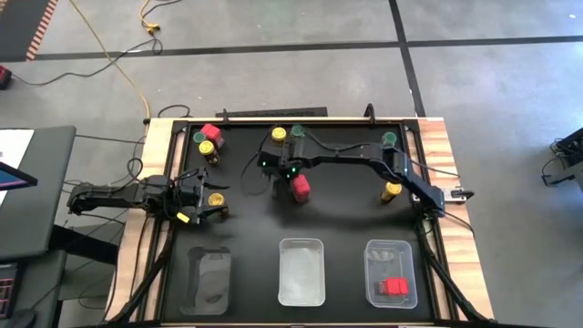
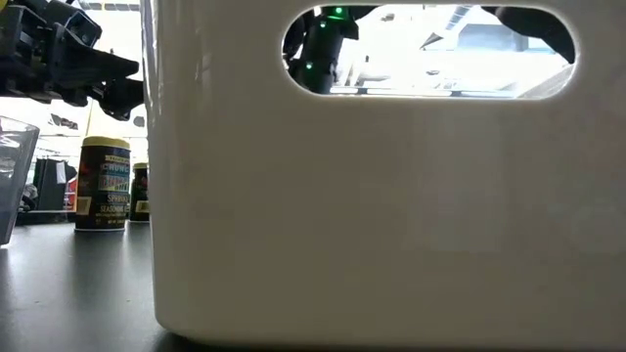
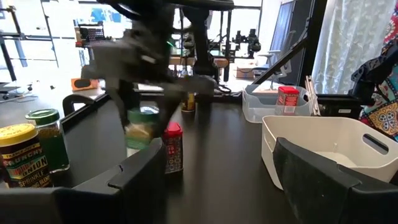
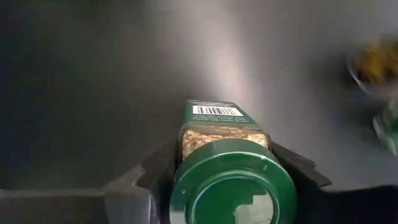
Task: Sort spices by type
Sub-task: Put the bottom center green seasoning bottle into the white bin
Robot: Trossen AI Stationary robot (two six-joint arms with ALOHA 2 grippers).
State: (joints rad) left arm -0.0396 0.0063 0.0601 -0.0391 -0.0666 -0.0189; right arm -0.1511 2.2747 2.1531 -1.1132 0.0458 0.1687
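Observation:
My right gripper (image 4: 227, 167) is shut on a green-lidded spice jar (image 4: 224, 124) over the middle of the table (image 1: 284, 171), beside a red-lidded jar (image 1: 299, 188) standing on its base. My left gripper (image 3: 217, 180) is open at the table's left (image 1: 202, 204) and holds nothing. A yellow-lidded jar (image 1: 217, 199) stands below it. More jars stand along the far edge: red (image 1: 211, 134), yellow (image 1: 278, 136) and green (image 1: 296, 132). At the right are one green (image 1: 389, 138) and one yellow (image 1: 392, 191). My right gripper pinches the green-lidded jar between its two fingers (image 4: 155, 173), one on each side of the body just under the lid (image 4: 233, 186). The fingers come from above, pointing down. The jar hangs upright below them, lifted clear of the table (image 3: 142, 127).
Three trays sit along the near edge: left (image 1: 208, 278), middle (image 1: 301, 271) and right (image 1: 392, 273), the right one holding red-lidded jars (image 1: 393, 287). The middle tray's wall (image 2: 391, 215) fills most of the low view. Bare table lies between the jars and the trays.

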